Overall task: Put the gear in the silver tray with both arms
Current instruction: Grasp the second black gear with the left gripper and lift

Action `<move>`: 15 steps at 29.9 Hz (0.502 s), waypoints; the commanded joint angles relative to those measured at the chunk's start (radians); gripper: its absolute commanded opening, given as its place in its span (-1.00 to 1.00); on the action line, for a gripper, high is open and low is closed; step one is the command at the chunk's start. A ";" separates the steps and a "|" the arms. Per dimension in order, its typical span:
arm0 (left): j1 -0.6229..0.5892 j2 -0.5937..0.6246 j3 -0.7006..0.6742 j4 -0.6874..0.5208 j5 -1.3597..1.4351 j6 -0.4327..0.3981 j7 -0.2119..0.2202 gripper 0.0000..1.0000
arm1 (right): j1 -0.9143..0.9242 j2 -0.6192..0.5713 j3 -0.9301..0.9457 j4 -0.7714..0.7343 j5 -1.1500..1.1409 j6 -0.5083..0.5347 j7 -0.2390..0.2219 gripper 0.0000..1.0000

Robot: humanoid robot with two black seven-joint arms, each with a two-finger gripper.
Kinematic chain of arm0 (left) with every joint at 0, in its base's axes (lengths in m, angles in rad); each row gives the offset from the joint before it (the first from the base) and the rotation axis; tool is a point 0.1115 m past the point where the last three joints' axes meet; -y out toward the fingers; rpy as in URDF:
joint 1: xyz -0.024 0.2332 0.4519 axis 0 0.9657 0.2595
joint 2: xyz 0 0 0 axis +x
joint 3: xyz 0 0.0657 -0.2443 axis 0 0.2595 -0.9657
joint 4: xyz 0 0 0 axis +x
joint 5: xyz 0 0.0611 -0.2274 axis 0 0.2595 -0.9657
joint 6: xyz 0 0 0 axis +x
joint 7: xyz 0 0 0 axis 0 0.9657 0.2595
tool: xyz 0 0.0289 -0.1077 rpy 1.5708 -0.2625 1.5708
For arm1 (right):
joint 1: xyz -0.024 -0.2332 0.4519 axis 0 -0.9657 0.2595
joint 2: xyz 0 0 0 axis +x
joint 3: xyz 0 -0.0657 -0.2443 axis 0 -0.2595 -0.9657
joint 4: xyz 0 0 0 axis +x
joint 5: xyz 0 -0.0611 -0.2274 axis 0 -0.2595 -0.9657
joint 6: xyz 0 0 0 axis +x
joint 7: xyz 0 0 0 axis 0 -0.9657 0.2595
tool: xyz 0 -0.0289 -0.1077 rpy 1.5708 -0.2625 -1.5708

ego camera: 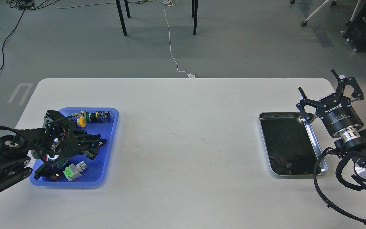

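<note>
Left gripper (95,148) low over the blue tray (110,140); right gripper (324,86) raised beside the silver tray (317,149).

The silver tray lies on the table (183,133), far right of the blue tray, its dark bottom bare but for a small speck near its front edge. The right jaws stand wide open, holding nothing, just beyond the silver tray's far right corner. The left fingers are dark and bunched; I cannot tell their state. Among the blue tray's parts are a yellow button (82,121) and a green connector (69,173); no gear can be made out.
</note>
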 commanded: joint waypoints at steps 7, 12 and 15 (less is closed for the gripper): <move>-0.080 0.185 -0.013 -0.095 -0.106 0.003 -0.054 -0.60 | -0.011 -0.041 0.022 0.035 0.000 0.000 0.000 0.93; -0.195 0.169 -0.052 -0.161 -0.175 -0.007 -0.050 -0.60 | -0.040 -0.102 0.028 0.093 0.000 0.000 0.002 0.93; -0.259 0.045 -0.045 -0.159 -0.194 -0.008 -0.040 -0.61 | -0.046 -0.139 0.042 0.095 0.000 0.000 0.002 0.93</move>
